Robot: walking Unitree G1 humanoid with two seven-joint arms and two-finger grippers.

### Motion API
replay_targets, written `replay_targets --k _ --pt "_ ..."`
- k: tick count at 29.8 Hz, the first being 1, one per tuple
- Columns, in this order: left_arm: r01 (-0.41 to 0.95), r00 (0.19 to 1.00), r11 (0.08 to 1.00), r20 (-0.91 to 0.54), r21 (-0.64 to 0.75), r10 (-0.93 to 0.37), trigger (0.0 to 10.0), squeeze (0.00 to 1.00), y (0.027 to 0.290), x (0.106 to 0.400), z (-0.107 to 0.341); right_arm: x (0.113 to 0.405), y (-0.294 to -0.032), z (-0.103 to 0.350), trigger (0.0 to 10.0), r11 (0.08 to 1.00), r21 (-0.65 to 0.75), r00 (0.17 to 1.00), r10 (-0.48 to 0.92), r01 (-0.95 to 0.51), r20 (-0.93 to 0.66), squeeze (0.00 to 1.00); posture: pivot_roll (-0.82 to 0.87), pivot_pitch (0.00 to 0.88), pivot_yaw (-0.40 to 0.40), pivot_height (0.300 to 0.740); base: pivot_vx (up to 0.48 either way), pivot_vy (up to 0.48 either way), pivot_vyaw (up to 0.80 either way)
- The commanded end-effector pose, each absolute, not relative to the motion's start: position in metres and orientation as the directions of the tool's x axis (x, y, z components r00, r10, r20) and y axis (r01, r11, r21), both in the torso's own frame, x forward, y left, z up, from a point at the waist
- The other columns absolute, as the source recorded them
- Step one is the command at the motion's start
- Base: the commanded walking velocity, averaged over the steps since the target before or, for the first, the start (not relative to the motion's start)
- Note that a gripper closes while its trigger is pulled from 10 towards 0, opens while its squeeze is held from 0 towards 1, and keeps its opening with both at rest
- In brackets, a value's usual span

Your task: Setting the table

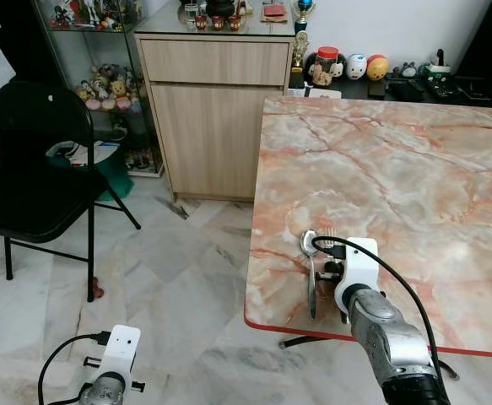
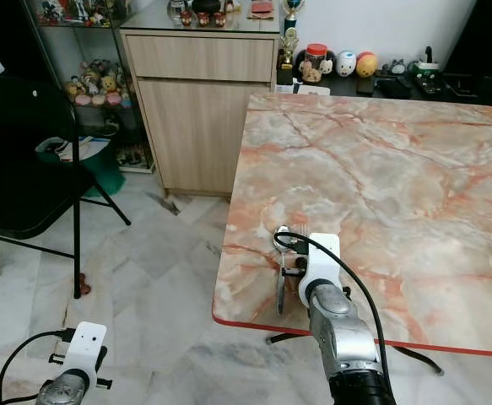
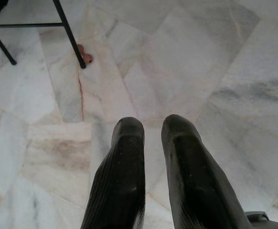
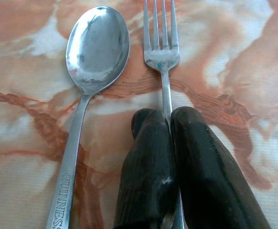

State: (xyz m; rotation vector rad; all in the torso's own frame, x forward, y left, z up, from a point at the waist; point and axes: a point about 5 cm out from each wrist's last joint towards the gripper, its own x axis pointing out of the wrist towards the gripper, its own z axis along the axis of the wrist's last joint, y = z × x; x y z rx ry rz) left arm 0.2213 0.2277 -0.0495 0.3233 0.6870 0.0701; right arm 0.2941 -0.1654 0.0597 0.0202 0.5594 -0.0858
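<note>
Near the front edge of the table, in the left eye view, a spoon lies with its bowl pointing away from the robot and its handle toward the red rim. Just beside it, on its right, the tines of a fork peek out from behind the white wrist block of the right gripper, which reaches over the marble top. The left gripper hangs low over the pale floor, well apart from the table. A black folding chair stands to the left, and a wooden cabinet sits against the wall beyond the table's far corner.

From the right eye view the same scene shows: spoon and fork side by side near the table's near left corner, with the right arm above them.

Through the left wrist view, the two black fingers stand slightly apart with nothing between them, so the jaws are released, above marble floor tiles and a chair leg.

Through the right wrist view, the jaws are clenched on the fork's handle, the fingers pressed together around the thin stem just behind the tines. The fork rests on the table, and the spoon lies parallel just beside it, not touching, with lettering stamped on its handle.
</note>
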Motion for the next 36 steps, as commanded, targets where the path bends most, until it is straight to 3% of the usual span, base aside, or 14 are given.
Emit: replay_targets --k 1,15,16,17,18,26,36 --pt "0.027 0.755 0.95 -0.629 0.312 0.185 10.0 0.0 0.23 0.217 -0.052 0.278 -0.187 0.039 0.0 0.979 -0.071 0.761 -0.194 0.192 -0.619 0.0 0.04 0.0 -0.032 0.74 0.0 0.0 0.0" --pt "0.023 0.763 0.951 -0.62 0.31 0.183 10.0 0.0 0.228 0.219 -0.051 0.262 -0.212 0.043 0.0 0.924 -0.145 0.727 -0.37 0.355 -0.579 0.0 0.03 0.0 -0.034 0.74 0.0 0.0 0.0" --pt "0.023 0.763 0.951 -0.619 0.31 0.183 10.0 0.0 0.228 0.219 -0.051 0.263 -0.213 0.046 6.5 0.921 -0.158 0.732 -0.38 0.357 -0.565 0.0 0.03 0.0 -0.034 0.74 0.0 0.0 0.0" --pt "0.022 0.763 0.951 -0.619 0.31 0.184 10.0 0.0 0.228 0.219 -0.051 0.264 -0.213 0.048 6.5 0.919 -0.167 0.736 -0.388 0.358 -0.554 0.0 0.03 0.0 -0.034 0.74 0.0 0.0 0.0" --pt "0.022 0.764 0.951 -0.619 0.31 0.184 10.0 0.0 0.228 0.219 -0.051 0.264 -0.214 0.05 10.0 0.915 -0.18 0.738 -0.399 0.362 -0.545 0.0 0.03 0.0 -0.034 0.74 0.0 0.0 0.0" --pt "0.02 0.765 0.951 -0.618 0.309 0.184 10.0 0.0 0.228 0.22 -0.051 0.269 -0.224 0.075 10.0 0.864 -0.211 0.767 -0.503 0.457 -0.398 0.0 0.04 0.0 -0.033 0.74 0.0 0.0 0.0" --pt "0.025 0.768 0.952 -0.615 0.306 0.177 10.0 0.0 0.225 0.221 -0.05 0.289 -0.201 0.109 10.0 0.932 -0.074 0.917 -0.363 0.355 -0.163 0.0 0.03 0.0 -0.027 0.74 0.0 0.0 0.0"
